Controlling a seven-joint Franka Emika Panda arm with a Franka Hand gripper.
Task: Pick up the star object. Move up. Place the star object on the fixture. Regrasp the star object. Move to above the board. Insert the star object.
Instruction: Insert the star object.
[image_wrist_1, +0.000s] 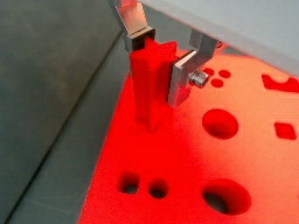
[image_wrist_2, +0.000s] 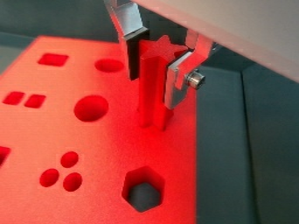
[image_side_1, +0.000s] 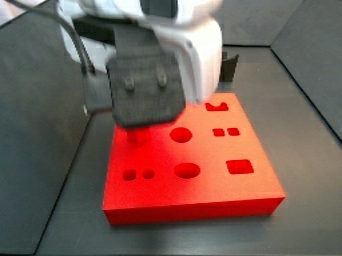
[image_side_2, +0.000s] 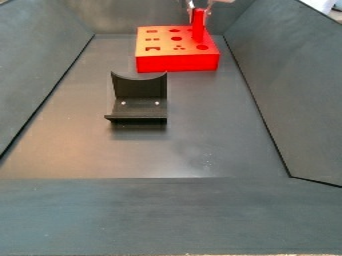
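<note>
My gripper (image_wrist_1: 162, 63) is shut on the star object (image_wrist_1: 149, 83), a bright red peg held upright, with the flat silver fingers (image_wrist_1: 184, 77) pressing on two opposite sides near its star-shaped top. In both wrist views its lower end meets the board (image_wrist_1: 176, 175) near an edge; how deep it sits I cannot tell. The same grip on the star object (image_wrist_2: 152, 83) over the board (image_wrist_2: 105, 144) appears from the opposite side. In a side view the wrist (image_side_1: 147, 85) hides the peg above the board (image_side_1: 201, 190). The fixture (image_side_2: 136, 98) stands apart from the board (image_side_2: 167, 62).
The board carries open recesses: a round hole (image_wrist_1: 219, 123), a hexagon (image_wrist_2: 143, 188), small circles (image_wrist_2: 65, 171) and squares (image_side_1: 225, 131). Dark grey floor (image_side_2: 187, 150) surrounds it, bounded by sloping side walls (image_side_2: 40, 90).
</note>
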